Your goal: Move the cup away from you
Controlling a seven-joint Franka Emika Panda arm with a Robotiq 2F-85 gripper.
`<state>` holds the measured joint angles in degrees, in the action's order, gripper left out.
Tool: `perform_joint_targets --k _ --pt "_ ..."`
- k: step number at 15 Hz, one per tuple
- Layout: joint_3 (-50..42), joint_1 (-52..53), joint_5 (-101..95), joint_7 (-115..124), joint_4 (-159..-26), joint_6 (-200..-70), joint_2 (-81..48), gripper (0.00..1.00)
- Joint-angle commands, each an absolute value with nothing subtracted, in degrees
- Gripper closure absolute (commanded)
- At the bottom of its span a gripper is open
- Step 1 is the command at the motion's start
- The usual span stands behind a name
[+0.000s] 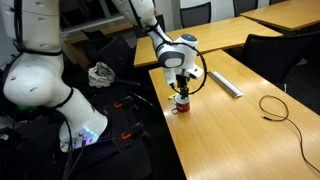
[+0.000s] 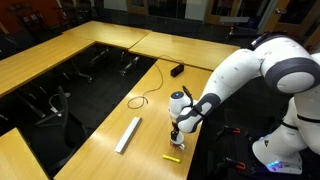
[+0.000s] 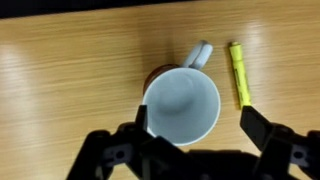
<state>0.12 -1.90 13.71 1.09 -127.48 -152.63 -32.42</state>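
You see a white cup (image 3: 182, 105) showing red at its edge, a yellow pen (image 3: 238, 75), a pale wood-grain table (image 3: 60, 60), and a black gripper (image 3: 196, 120).

Glossy white rounded arm (image 2: 250, 70) shells (dark bands at the joints) end in a black gripper (image 3: 197, 125).

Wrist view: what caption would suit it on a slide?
Seen from above, the open gripper straddles the cup on a wooden table, a yellow marker lying beside it.
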Motion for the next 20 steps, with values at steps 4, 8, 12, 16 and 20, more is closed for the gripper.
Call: perform_joint_targets --k 4,8,12,16,20 --pt "3.46 -4.06 17.69 5.13 -120.65 -152.59 -39.93 0.01" --pt "3.95 -4.04 17.54 4.97 -118.07 -152.28 -42.66 0.34" --pt "3.25 -3.55 16.76 5.25 -117.15 -152.15 -44.24 0.66" --pt "2.98 -3.33 16.42 5.29 -117.14 -152.28 -44.79 0.97" --pt "2.51 -2.9 15.73 5.41 -117.86 -152.25 -43.9 0.97"
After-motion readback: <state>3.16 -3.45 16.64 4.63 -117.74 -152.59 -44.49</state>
